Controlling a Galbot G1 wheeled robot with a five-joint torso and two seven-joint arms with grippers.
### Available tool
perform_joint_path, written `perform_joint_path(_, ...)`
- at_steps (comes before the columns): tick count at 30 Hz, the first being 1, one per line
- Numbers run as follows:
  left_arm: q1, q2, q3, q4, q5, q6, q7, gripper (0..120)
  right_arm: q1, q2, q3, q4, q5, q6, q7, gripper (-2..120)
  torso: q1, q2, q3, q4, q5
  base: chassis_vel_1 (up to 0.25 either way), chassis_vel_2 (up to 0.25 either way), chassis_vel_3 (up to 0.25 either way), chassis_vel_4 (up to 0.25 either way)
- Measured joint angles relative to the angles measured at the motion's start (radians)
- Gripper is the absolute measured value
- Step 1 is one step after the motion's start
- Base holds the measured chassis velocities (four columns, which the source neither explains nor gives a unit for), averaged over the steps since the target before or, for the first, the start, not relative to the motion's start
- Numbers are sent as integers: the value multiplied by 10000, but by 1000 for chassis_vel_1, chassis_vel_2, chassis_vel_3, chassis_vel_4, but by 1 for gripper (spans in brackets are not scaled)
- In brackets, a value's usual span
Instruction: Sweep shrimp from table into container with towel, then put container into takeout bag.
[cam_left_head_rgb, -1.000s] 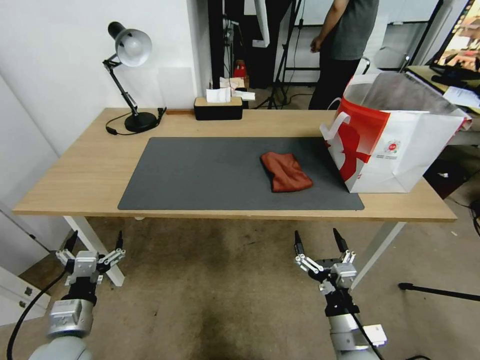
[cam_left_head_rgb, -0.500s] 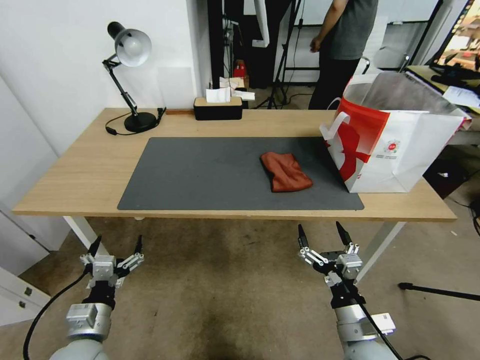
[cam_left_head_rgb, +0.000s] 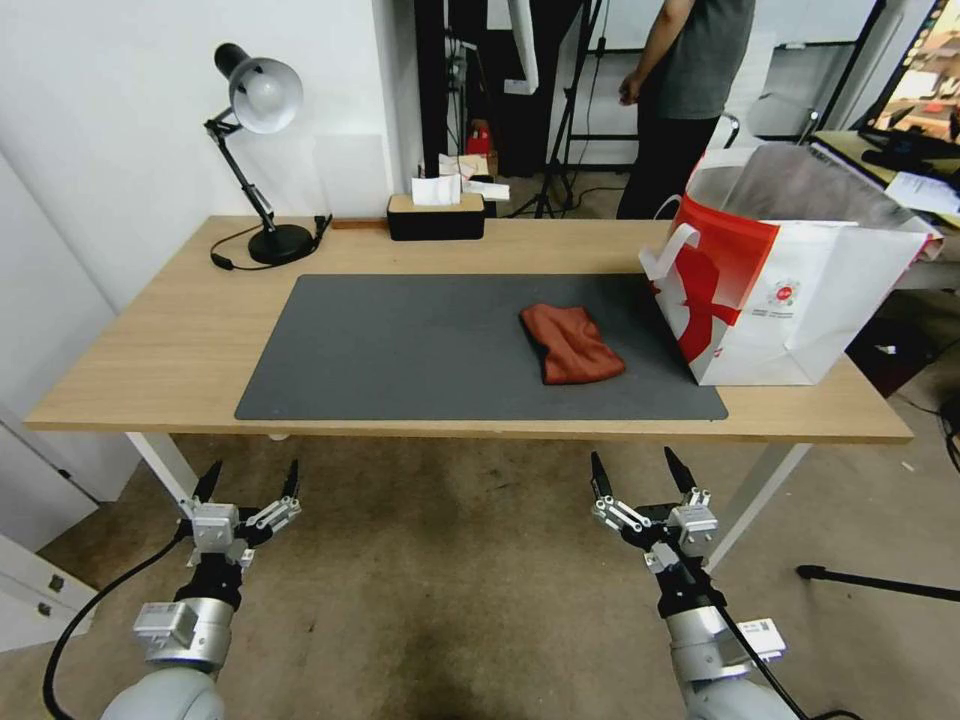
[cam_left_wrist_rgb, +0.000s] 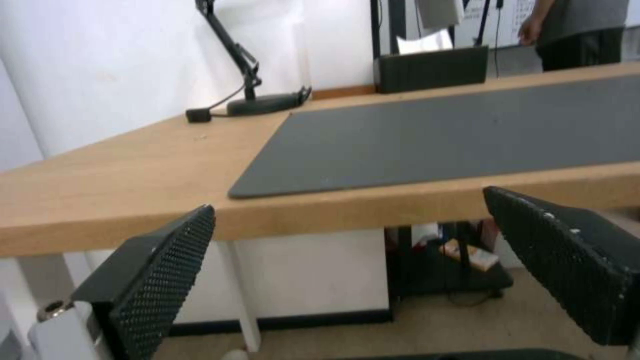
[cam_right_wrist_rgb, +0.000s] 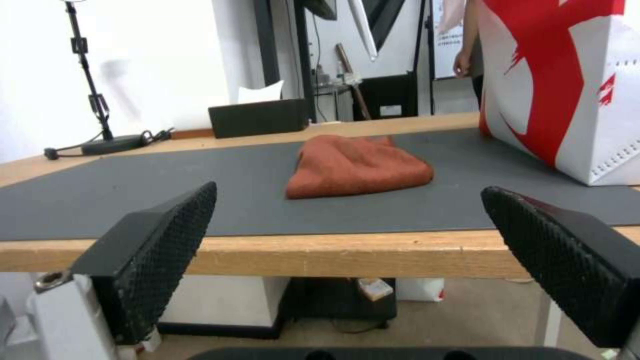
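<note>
On the tabletop (cam_left_head_rgb: 180, 340) a desk lamp (cam_left_head_rgb: 262, 100) and a black tissue box (cam_left_head_rgb: 436, 216) stand along the far edge, and the red-and-white takeout bag (cam_left_head_rgb: 790, 290) stands at the right end, its corner on the dark grey mat (cam_left_head_rgb: 400, 350). Since a second ago the left end effector (cam_left_head_rgb: 248, 482) has shifted right and lower, while the right end effector (cam_left_head_rgb: 640, 472) sits about where it was. Both have fingers spread and hover below the near edge, the towel (cam_left_head_rgb: 570, 343) lying on the mat beyond the right one, just beside the bag.
</note>
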Motion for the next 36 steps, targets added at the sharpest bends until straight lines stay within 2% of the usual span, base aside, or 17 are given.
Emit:
perform_joint_path(5, -92, -12, 5, 66, -23, -156, 111, 100, 12, 13, 12, 7, 2, -8, -75, 100, 0, 0, 0, 0, 1, 0, 0, 0, 0)
perform_joint_path(36, -87, -10, 5, 66, -13, -139, 98, 100, 13, 17, 20, 17, -18, 1, -79, 100, 0, 0, 0, 0, 1, 0, 0, 0, 0)
